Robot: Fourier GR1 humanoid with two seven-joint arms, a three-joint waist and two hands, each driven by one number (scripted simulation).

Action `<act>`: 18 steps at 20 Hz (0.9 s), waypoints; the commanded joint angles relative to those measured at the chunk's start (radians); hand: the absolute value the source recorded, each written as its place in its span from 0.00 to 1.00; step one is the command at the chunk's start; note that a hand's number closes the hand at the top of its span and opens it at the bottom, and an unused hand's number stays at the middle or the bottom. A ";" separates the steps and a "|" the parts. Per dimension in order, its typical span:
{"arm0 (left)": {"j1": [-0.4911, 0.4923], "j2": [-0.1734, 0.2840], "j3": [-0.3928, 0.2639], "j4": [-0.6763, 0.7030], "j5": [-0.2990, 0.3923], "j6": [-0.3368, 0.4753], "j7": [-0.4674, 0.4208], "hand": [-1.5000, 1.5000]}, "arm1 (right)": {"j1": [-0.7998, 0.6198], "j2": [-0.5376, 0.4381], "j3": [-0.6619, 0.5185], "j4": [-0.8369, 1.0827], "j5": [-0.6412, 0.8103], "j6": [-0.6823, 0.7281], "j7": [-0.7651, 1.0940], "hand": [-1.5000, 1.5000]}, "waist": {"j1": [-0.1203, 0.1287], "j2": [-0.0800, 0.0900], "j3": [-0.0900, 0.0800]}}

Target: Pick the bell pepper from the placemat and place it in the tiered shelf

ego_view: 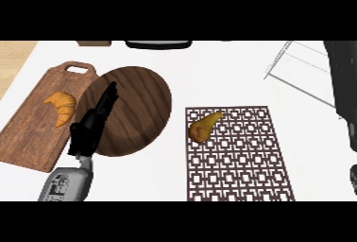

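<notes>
While my left hand [94, 124] rests open, fingers straight, over the round wooden plate [140, 113], I see the bell pepper [204, 126] lying on the placemat [237, 160], upper left corner; right hand unseen.

White counter [223, 75] with cutting board [35, 127], round wooden plate [136, 113], placemat [237, 160]

We saw the left hand [89, 127] was all black with slim fingers, on a pale grey forearm [66, 185] with dark markings
</notes>
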 commanded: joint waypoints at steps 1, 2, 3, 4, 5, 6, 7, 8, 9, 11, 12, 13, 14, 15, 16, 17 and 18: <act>0.007 -0.009 -0.014 -0.070 -0.015 0.019 0.057 0.50 | 0.022 -0.070 -0.006 0.081 0.008 -0.058 -0.056 1.00 | 0.004 -0.001 0.000; 0.026 -0.007 -0.016 -0.081 0.008 -0.007 0.044 0.50 | 0.020 -0.066 -0.002 0.142 0.021 -0.097 -0.062 1.00 | 0.011 0.002 0.000; 0.059 0.006 -0.003 -0.016 0.012 -0.022 -0.054 0.50 | 0.030 -0.080 -0.003 0.125 -0.013 -0.093 -0.123 1.00 | 0.004 0.002 0.000; 0.024 -0.020 -0.033 -0.022 -0.013 -0.004 0.002 0.50 | -0.001 -0.062 0.001 0.172 0.008 -0.157 -0.094 1.00 | 0.008 0.003 0.000; 0.007 -0.015 -0.025 -0.043 -0.011 0.000 0.020 0.50 | -0.019 -0.079 -0.013 0.226 0.009 -0.189 -0.101 1.00 | 0.013 0.005 0.000; 0.018 -0.031 -0.034 -0.016 -0.026 0.019 -0.014 0.50 | -0.016 -0.101 -0.041 0.256 -0.012 -0.229 -0.118 1.00 | 0.014 0.007 0.000; 0.023 -0.015 -0.033 -0.049 -0.018 0.000 0.009 0.50 | 0.036 -0.084 -0.032 0.252 0.017 -0.285 -0.078 1.00 | 0.013 0.006 0.000; -0.005 -0.050 -0.043 0.023 -0.051 0.046 -0.006 0.50 | 0.007 -0.127 -0.053 0.268 0.004 -0.244 -0.094 1.00 | 0.006 0.006 0.000; 0.061 0.001 -0.021 -0.050 -0.012 -0.008 -0.001 0.50 | 0.013 -0.130 -0.078 0.243 -0.029 -0.315 -0.105 1.00 | 0.016 0.005 0.001; -0.014 -0.033 -0.015 0.019 -0.016 0.023 -0.001 0.50 | 0.044 -0.079 -0.124 0.171 -0.141 -0.465 -0.183 1.00 | 0.006 0.011 0.002; -0.003 0.003 0.005 0.026 -0.007 -0.003 -0.046 0.50 | 0.039 -0.085 -0.135 0.160 -0.171 -0.468 -0.210 1.00 | 0.003 0.007 0.001; -0.003 -0.024 -0.017 0.007 -0.010 0.005 0.002 0.50 | 0.050 -0.088 -0.150 0.191 -0.190 -0.494 -0.224 1.00 | 0.007 0.006 0.001; -0.012 -0.030 -0.031 -0.048 -0.023 0.019 0.043 0.50 | 0.066 -0.136 -0.170 0.222 -0.215 -0.526 -0.281 1.00 | 0.012 0.006 0.002; 0.092 -0.029 -0.047 -0.032 -0.027 0.009 -0.051 0.50 | 0.060 -0.122 -0.169 0.212 -0.239 -0.524 -0.300 1.00 | 0.012 0.003 0.001; 0.033 -0.026 -0.022 -0.039 -0.011 0.013 0.005 0.50 | 0.058 -0.116 -0.182 0.264 -0.243 -0.579 -0.303 1.00 | 0.018 0.007 0.001; 0.005 0.001 -0.007 -0.057 0.001 -0.013 0.039 0.50 | 0.039 -0.123 -0.173 0.273 -0.237 -0.568 -0.307 1.00 | 0.013 0.004 0.001; -0.001 -0.007 -0.001 -0.026 0.010 -0.014 0.023 0.50 | 0.066 -0.120 -0.183 0.291 -0.247 -0.605 -0.316 1.00 | 0.010 0.005 0.001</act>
